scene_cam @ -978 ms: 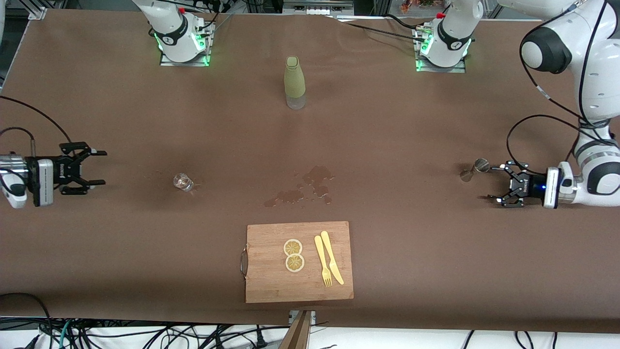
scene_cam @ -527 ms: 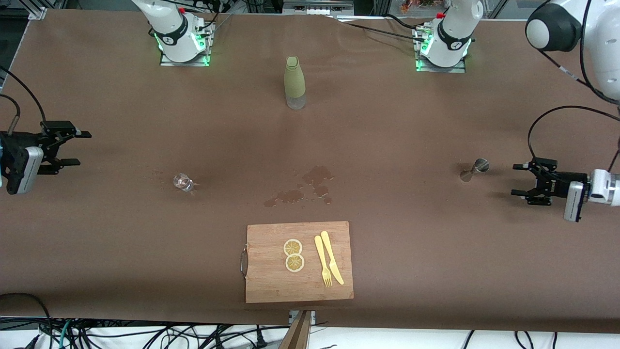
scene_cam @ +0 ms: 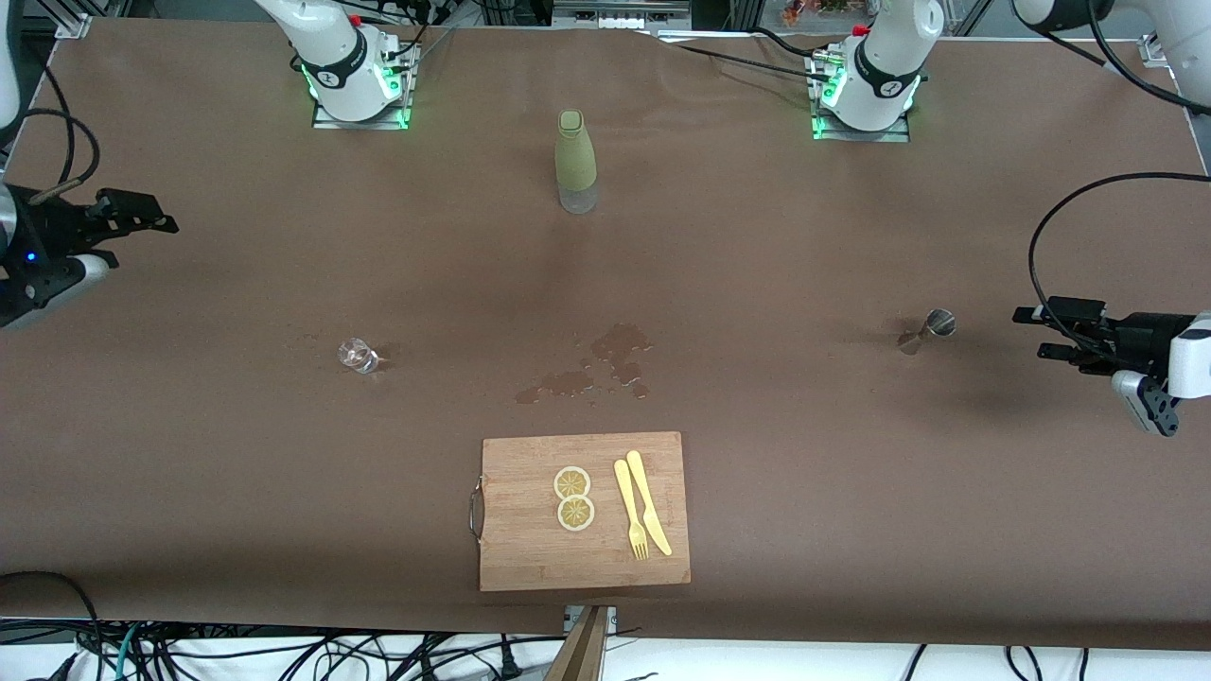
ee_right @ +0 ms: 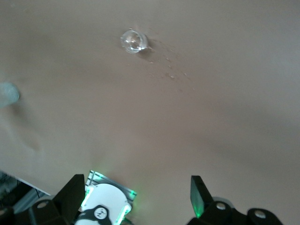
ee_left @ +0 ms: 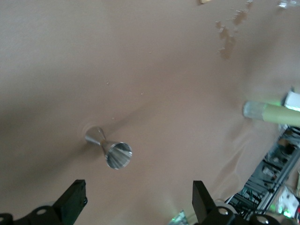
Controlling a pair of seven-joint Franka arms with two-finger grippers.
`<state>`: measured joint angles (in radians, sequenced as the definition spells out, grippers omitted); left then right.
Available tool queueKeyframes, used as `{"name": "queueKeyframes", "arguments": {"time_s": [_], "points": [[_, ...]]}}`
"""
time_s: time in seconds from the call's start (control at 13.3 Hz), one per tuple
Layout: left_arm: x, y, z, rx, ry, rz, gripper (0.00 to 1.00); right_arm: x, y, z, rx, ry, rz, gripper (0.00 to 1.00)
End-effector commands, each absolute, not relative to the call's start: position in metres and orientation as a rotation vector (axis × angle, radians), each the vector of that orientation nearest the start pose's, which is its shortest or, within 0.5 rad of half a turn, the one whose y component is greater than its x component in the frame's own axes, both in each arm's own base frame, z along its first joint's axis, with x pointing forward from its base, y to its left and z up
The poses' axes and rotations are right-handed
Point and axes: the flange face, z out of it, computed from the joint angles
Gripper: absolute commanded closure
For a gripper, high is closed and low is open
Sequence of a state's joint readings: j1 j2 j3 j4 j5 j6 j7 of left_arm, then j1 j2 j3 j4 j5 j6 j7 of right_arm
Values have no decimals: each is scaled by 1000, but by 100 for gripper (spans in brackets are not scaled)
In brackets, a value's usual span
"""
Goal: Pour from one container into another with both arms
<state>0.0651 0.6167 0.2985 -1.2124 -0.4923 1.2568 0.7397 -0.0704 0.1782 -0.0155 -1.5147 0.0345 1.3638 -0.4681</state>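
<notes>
- The jigger (scene_cam: 929, 329) and the shot glass (scene_cam: 357, 355) are seen standing free on the table (scene_cam: 851, 492), well apart.
- Both the left gripper (scene_cam: 1058, 331) and the right gripper (scene_cam: 142, 225) are held open and empty.
- Spilled liquid (scene_cam: 605, 364) perhaps marks pouring done.

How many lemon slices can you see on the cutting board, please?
2. Both lie on the cutting board beside the yellow fork: one lemon slice farther from the front camera, the other touching it, nearer. None seems hidden.

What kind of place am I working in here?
Most likely a robotics lab staged as a bar counter: a brown-covered table with arm bases bolted on, loose cables along its edge, plus a jigger and shot glass.
</notes>
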Motion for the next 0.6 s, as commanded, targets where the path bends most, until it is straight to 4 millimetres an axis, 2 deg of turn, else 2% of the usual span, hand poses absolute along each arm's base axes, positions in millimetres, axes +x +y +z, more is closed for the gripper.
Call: {"name": "queueKeyframes", "arguments": {"time_s": [0.0,0.23,0.3,0.38,0.53], "points": [[647,98,444,2658,-497,-466,0,549,-41,545,-3044,-364,438,0],[647,90,494,2794,-594,-331,0,539,-43,559,-3125,-6,297,0],[644,91,510,2811,-585,-288,0,537,-52,559,-3132,113,274,0],[646,95,518,2832,-577,-240,0,536,-57,562,-3132,178,254,0],[642,92,558,2878,-592,-77,0,548,-57,564,-3141,148,124,0]]}}
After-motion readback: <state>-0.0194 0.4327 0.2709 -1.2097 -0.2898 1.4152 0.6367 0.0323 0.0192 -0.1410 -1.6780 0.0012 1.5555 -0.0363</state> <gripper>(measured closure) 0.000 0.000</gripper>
